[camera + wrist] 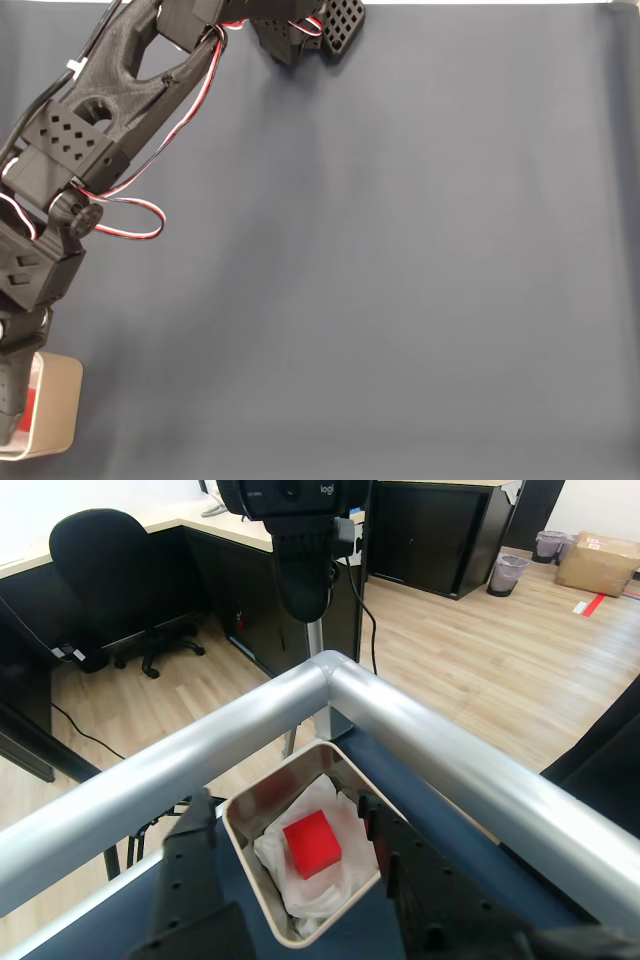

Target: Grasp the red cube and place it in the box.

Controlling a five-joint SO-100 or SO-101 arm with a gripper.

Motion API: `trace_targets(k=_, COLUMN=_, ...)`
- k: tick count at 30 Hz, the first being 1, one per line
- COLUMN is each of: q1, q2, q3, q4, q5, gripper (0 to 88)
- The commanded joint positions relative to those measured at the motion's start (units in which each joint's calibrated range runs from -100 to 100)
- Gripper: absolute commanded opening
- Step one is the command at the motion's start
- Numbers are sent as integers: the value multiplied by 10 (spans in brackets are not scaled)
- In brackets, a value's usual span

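The small bright red cube (311, 843) with plain flat faces is sitting inside the beige, round-cornered box (247, 811), resting on crumpled white lining (300, 885) that is filling the box floor. It is lying a little skewed to the box walls and touching none of them. By its look it is light and rigid, with smooth faces that could slip under a weak pinch; two opposite flat faces, taken squarely near the middle, would be the sensible place to hold it. The soft lining is cushioning it and would give under any push. The box itself seems a thin, light shell that could slide on the cloth if nudged.

In the wrist view the jaws are standing apart, one dark finger (190, 880) left of the box and the other on the right, straddling it from above and gripping nothing. The gripper (290, 880) is hanging over the box with the cube free between the fingers, so the placing looks done.

In the fixed view the black printed arm (90, 130) is reaching down the left edge of the dark blue cloth tabletop (400, 280), its red-and-white wires (130, 215) looping beside a joint, its end covering part of the box (60, 400) at the lower left corner.
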Motion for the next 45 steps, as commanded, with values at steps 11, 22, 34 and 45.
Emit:
trace_targets(k=11, q1=-38, q2=-136, q3=51, q4=-7, q5=-4, gripper=0)
trace_targets(k=22, q1=-140, q2=-278, q3=165, q4=24, q5=-7, gripper=0)
trace_targets(k=34, q1=-256, q2=-448, q3=350, q4=54, q5=-1, gripper=0)
trace_targets(k=45, q1=-303, q2=-640, q3=600, q4=52, q5=5, gripper=0)
